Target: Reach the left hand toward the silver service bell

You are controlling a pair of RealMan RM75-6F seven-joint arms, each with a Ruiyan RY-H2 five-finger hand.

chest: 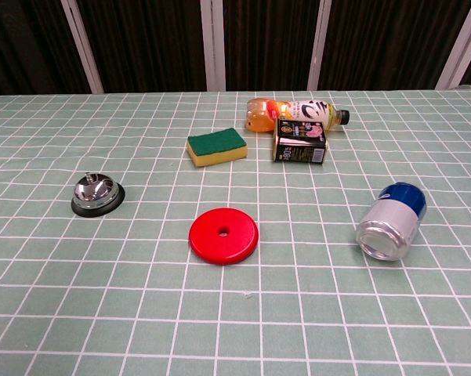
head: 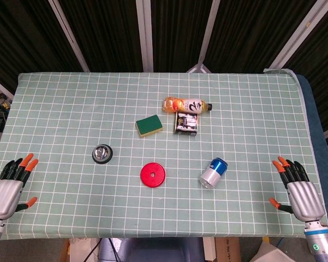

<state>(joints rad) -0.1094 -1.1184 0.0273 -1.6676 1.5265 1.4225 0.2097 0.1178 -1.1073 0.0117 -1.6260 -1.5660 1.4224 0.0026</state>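
The silver service bell [head: 102,153] [chest: 97,193] stands on its black base on the green checked cloth, left of centre. My left hand [head: 9,187] hovers over the table's front left corner, fingers spread and empty, well to the left of and nearer than the bell. At the front right corner my right hand [head: 298,188] hovers the same way, open and holding nothing. Neither hand shows in the chest view.
A red disc [head: 153,175] [chest: 223,235] lies right of the bell. A blue-and-silver can [head: 214,172] [chest: 391,222] lies on its side. Farther back are a green-and-yellow sponge [head: 149,125], a small dark carton [head: 188,122] and an orange drink bottle [head: 186,105] lying down.
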